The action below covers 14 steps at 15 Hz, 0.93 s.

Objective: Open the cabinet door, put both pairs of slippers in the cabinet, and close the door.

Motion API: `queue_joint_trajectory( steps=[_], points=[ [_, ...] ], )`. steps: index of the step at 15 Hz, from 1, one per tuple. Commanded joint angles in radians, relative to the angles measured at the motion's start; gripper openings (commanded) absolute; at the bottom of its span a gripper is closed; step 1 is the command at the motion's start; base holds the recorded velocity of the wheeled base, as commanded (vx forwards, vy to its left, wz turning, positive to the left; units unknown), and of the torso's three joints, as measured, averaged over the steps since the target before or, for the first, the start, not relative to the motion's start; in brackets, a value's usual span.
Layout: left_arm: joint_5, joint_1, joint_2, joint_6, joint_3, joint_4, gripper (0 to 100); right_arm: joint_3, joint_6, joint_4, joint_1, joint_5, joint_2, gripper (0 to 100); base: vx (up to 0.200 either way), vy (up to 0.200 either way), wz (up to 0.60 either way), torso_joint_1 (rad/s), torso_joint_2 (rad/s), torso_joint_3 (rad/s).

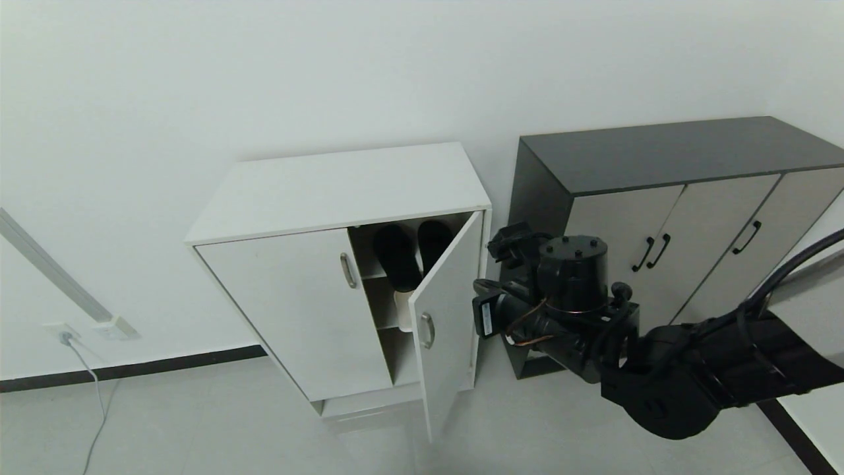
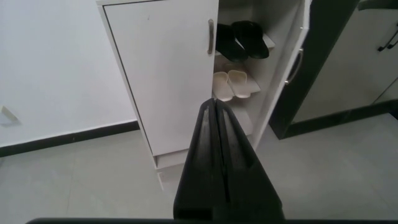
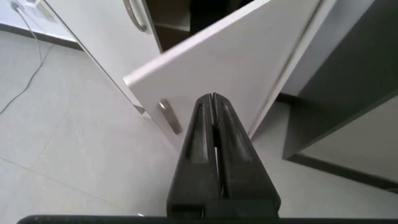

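Both grippers have their jaws pressed together with nothing held. The right gripper (image 3: 213,99) points at the outer face of the open door (image 3: 230,68), close to its metal handle (image 3: 169,116); whether the tips touch the panel cannot be told. The left gripper (image 2: 214,102) hangs well back from the white cabinet (image 1: 343,185), its tips aimed at the gap between the shut door (image 2: 168,74) and the open one. Beyond those tips, inside the cabinet, are two pairs of slippers, four in all. One pair of black slippers (image 2: 244,38) lies side by side on the upper shelf, and one pair of cream slippers (image 2: 235,84) lies side by side on the shelf below. The cabinet is plain white with two doors, each carrying one upright silver handle, and only the door nearer the right gripper stands ajar. Farther out, past the right arm, stands a dark cabinet (image 1: 659,152) with three grey doors and black handles.
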Motion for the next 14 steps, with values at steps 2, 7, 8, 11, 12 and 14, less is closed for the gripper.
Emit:
queue_joint_trajectory(
  steps=[2,7,8,11,12,14],
  points=[
    [0.0,0.0,0.0,0.0,0.0,0.0,0,0.019,-0.003,-0.001,0.002,-0.001,-0.033,0,0.0,0.0,0.0,0.0,0.0,0.0],
    [0.0,0.0,0.0,0.0,0.0,0.0,0,0.022,0.0,-0.001,0.002,0.002,-0.014,0,0.0,0.0,0.48,0.001,0.0,0.001],
    [0.0,0.0,0.0,0.0,0.0,0.0,0,0.025,0.0,-0.001,0.002,0.012,-0.013,0,0.0,0.0,0.0,0.0,0.0,0.0],
    [0.0,0.0,0.0,0.0,0.0,0.0,0,0.042,-0.002,-0.018,-0.006,0.038,-0.014,0,0.0,0.0,0.0,0.0,0.0,0.0],
    [0.0,0.0,0.0,0.0,0.0,0.0,0,0.048,-0.003,-0.031,-0.012,0.035,-0.014,0,0.0,0.0,0.0,0.0,0.0,0.0],
    [0.0,0.0,0.0,0.0,0.0,0.0,0,0.065,-0.005,-0.044,-0.024,0.032,-0.025,0,0.0,0.0,0.0,0.0,0.0,0.0]
  ],
)
